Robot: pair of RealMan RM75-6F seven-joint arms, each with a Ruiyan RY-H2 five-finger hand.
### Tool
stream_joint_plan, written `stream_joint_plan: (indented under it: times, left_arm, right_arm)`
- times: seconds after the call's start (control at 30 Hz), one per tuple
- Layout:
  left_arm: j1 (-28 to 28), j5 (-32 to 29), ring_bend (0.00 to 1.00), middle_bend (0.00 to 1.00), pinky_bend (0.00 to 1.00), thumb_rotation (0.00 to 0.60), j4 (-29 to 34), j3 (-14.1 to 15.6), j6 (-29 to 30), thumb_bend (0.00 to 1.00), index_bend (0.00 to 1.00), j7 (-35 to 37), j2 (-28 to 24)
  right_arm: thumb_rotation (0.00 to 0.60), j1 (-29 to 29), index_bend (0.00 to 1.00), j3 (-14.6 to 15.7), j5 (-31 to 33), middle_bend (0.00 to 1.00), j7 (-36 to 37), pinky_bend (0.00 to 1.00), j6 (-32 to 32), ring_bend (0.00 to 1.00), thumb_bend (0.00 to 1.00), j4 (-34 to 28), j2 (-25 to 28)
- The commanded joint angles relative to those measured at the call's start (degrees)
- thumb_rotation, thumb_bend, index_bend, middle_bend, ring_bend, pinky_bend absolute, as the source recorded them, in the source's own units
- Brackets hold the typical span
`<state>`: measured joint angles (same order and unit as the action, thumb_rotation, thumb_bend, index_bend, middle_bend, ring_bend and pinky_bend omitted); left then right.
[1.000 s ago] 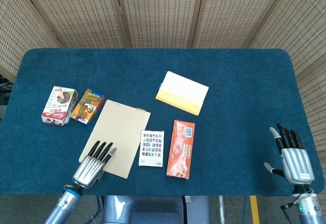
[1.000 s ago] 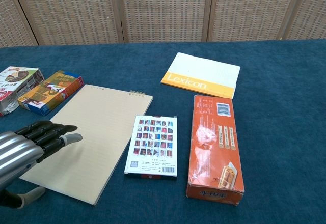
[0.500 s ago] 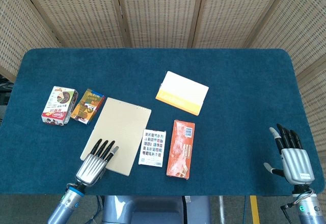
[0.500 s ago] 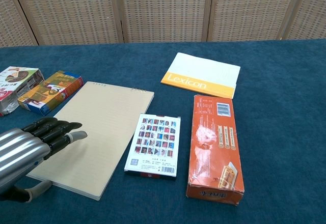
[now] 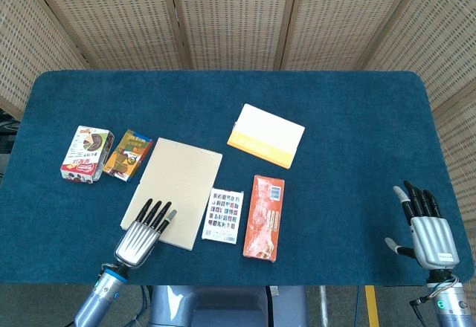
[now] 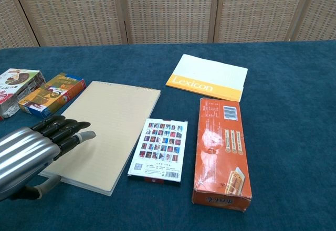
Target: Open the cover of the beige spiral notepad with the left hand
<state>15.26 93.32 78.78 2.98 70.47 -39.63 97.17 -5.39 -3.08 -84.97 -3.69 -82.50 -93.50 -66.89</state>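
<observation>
Resting on the notepad (image 5: pixel 177 189), the left hand (image 5: pixel 143 235) has seemingly dragged it rightward.

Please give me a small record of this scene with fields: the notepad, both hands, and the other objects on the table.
notepad: beige spiral notepad lies flat, cover not opened
left robot hand: fingers stretched flat over the notepad's near left corner, holding nothing
right robot hand: open, at the table's near right edge, away from all objects
beside notepad, right: small card pack, then orange box
beside notepad, left: two snack boxes
farther back: white and yellow Lexicon booklet
surface: blue table cloth
</observation>
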Motion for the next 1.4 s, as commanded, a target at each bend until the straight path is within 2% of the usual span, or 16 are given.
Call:
stream_joint_plan:
  times: [0.03,0.83,1.4]
  left_arm:
    - [0.83,0.6,0.0,0.0,0.0,0.6,-1.25,-0.43,0.07,0.47,0.01,-0.8,1.12]
    - [3.94,-3.2,0.0,0.0,0.0,0.6,-3.47,-4.09,-1.03,0.56,0.01,-3.27,3.78]
    - [5.49,-7.59,0.0,0.0,0.0,0.6,-2.97,-6.26,-2.21,0.58,0.02,-3.5,3.89]
  right_arm:
    - [0.6,0.03,0.0,-0.01,0.01,0.0,0.13,0.0,-0.05,0.0,0.0,0.0,0.03]
    - [0.6,0.04,0.0,-0.09,0.04,0.0,0.76,0.0,-0.02,0.0,0.0,-0.08,0.06]
    - [0.6,0.05,0.0,-0.08,0.28,0.0,1.51,0.0,0.26,0.0,0.0,-0.31,0.17]
